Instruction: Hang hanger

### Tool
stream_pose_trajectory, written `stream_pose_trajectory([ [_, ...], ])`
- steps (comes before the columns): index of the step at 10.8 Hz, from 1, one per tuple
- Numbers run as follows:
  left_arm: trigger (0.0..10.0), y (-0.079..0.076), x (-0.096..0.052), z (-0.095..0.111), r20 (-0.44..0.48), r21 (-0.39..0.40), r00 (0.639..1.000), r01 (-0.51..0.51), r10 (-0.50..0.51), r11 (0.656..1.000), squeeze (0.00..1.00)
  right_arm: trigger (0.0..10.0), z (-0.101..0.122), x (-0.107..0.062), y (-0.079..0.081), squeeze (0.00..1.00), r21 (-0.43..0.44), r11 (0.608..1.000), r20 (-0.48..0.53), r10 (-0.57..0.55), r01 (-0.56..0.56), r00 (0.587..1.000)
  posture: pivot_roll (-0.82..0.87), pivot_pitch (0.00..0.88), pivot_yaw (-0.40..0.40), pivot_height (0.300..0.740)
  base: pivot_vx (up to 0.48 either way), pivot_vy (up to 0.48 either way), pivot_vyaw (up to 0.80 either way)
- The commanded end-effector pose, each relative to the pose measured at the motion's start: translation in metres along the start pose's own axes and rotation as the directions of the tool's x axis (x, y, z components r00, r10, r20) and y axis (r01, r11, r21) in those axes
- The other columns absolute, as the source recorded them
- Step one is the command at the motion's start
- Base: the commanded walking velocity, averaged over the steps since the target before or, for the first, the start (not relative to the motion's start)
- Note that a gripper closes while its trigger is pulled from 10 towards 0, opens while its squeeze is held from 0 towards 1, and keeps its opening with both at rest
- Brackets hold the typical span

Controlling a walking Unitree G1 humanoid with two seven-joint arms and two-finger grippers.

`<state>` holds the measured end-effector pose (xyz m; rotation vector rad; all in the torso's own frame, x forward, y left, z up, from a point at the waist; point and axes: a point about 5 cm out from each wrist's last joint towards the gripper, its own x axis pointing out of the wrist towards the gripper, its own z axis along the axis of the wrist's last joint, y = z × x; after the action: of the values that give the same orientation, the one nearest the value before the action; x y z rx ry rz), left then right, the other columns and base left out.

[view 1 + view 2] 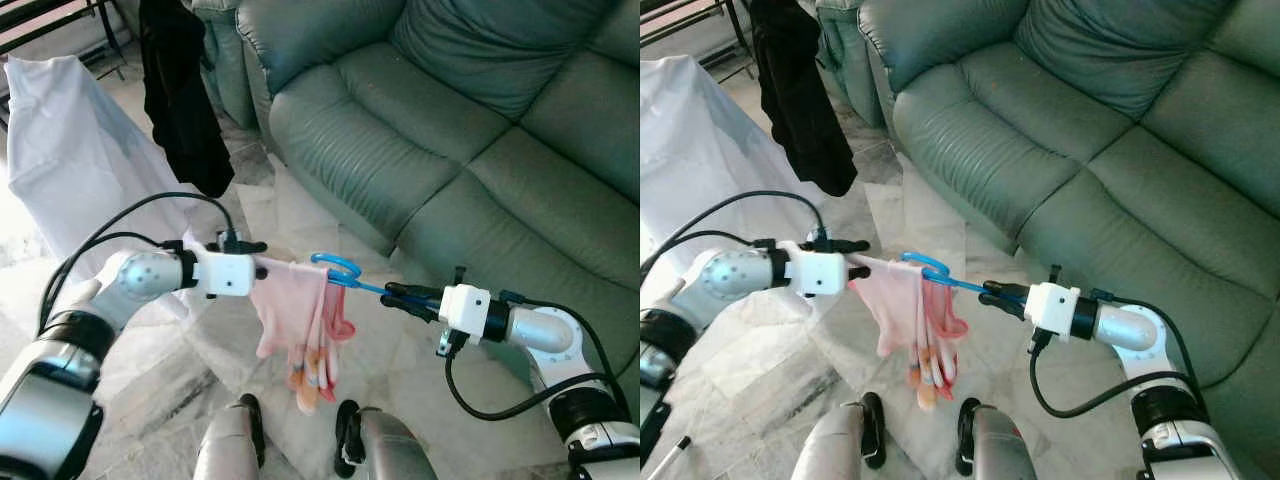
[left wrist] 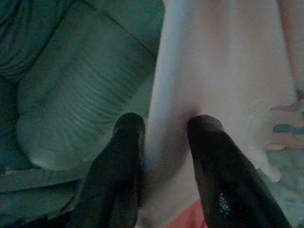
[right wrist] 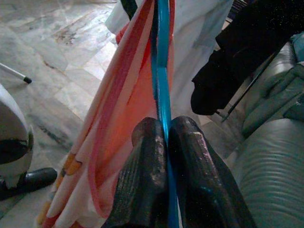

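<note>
Green sofa [image 1: 450, 130], far right. Black garment [image 1: 180, 90], hanging, far left. White cloth [image 1: 70, 150], draped, left. Marble floor [image 1: 200, 360], near.

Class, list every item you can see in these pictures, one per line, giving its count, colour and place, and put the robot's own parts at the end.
hanger: one, blue, held level between the two hands
garment: one, pink, draped over the hanger
sofa: one, green, behind and to the right
black cloth: one, hanging at the upper left
white cloth: one, hanging at the far left
floor: pale marble
left hand: one, black fingers pinching the garment
right hand: one, black fingers shut on the hanger
</note>
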<state>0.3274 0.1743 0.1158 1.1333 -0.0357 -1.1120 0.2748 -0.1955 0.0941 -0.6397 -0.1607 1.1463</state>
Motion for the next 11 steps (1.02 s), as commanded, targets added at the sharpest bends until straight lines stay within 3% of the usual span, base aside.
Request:
stream_pose_trajectory([
  [1, 0.0, -0.0038, 0.0015, -0.0013, -0.008, -0.009, 0.999, 0.034, -0.034, 0.999, 0.00, 10.0, 0.0007, -0.0010, -0.0009, 0.00, -0.018, 1.000, 0.003, -0.001, 0.001, 1.000, -0.03, 0.226, -0.021, 0.740, 0.000, 0.000, 0.00],
  [6, 0.0, -0.0067, 0.0046, -0.0011, 0.002, -0.038, 0.998, 0.058, -0.058, 0.998, 0.00, 10.0, -0.0010, 0.0010, -0.0024, 0.00, -0.009, 1.000, -0.006, -0.007, 0.007, 1.000, -0.03, 0.221, -0.023, 0.740, 0.000, 0.000, 0.00],
  [7, 0.0, -0.0070, 0.0047, -0.0009, 0.008, -0.044, 0.999, 0.047, -0.047, 0.998, 0.00, 10.0, -0.0031, 0.0017, -0.0035, 0.53, 0.035, 0.999, -0.013, -0.009, 0.010, 1.000, -0.03, 0.220, -0.025, 0.740, 0.000, 0.000, 0.00],
  [8, 0.0, -0.0061, 0.0046, -0.0004, 0.017, -0.055, 1.000, 0.027, -0.026, 0.998, 0.00, 10.0, -0.0045, 0.0019, -0.0045, 1.00, 0.065, 0.998, -0.017, -0.011, 0.012, 1.000, -0.02, 0.219, -0.028, 0.740, 0.000, 0.000, 0.00],
  [9, 0.0, -0.0050, 0.0039, -0.0014, 0.016, -0.071, 1.000, 0.004, -0.002, 0.997, 0.00, 10.0, -0.0062, 0.0026, -0.0050, 1.00, 0.106, 0.994, -0.020, -0.004, 0.006, 1.000, -0.02, 0.219, -0.031, 0.740, 0.000, 0.000, 0.00],
  [11, 0.0, -0.0100, 0.0013, -0.0079, -0.005, -0.138, 1.000, -0.029, 0.028, 0.990, 0.00, 10.0, -0.0055, 0.0014, -0.0053, 1.00, 0.179, 0.977, -0.026, 0.119, -0.113, 0.993, -0.02, 0.218, -0.036, 0.740, 0.000, 0.000, 0.00],
])
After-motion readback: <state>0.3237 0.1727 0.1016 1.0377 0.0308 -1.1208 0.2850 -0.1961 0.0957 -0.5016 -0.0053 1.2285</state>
